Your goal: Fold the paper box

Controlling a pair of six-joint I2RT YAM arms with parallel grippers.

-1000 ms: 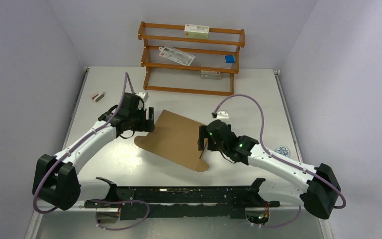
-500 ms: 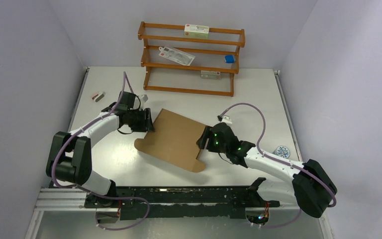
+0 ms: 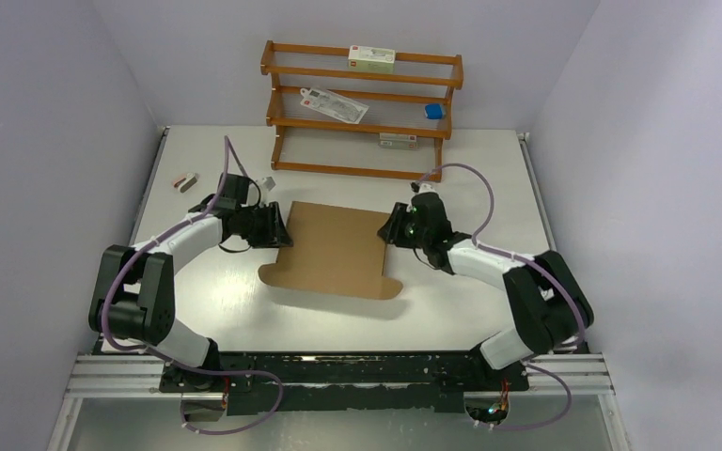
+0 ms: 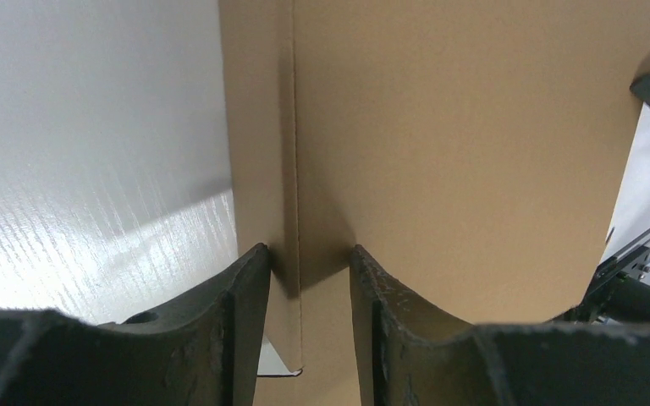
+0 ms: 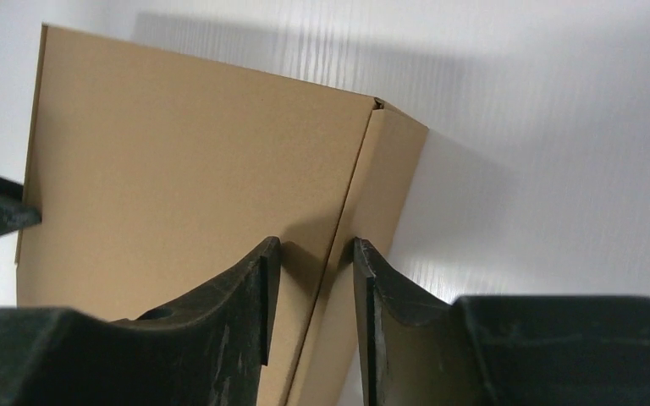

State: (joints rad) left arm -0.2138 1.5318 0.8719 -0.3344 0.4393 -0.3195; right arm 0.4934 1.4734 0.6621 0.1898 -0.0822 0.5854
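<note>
Brown corrugated-cardboard paper box, opposite folded edges pinched between jaws of left gripper and right gripper.

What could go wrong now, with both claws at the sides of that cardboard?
The left end effector and right end effector only straddle the paper box's narrow side folds; uneven squeezing might skew or crush them.
Nothing else steadies the box, so a slip could let it twist or slide.
</note>
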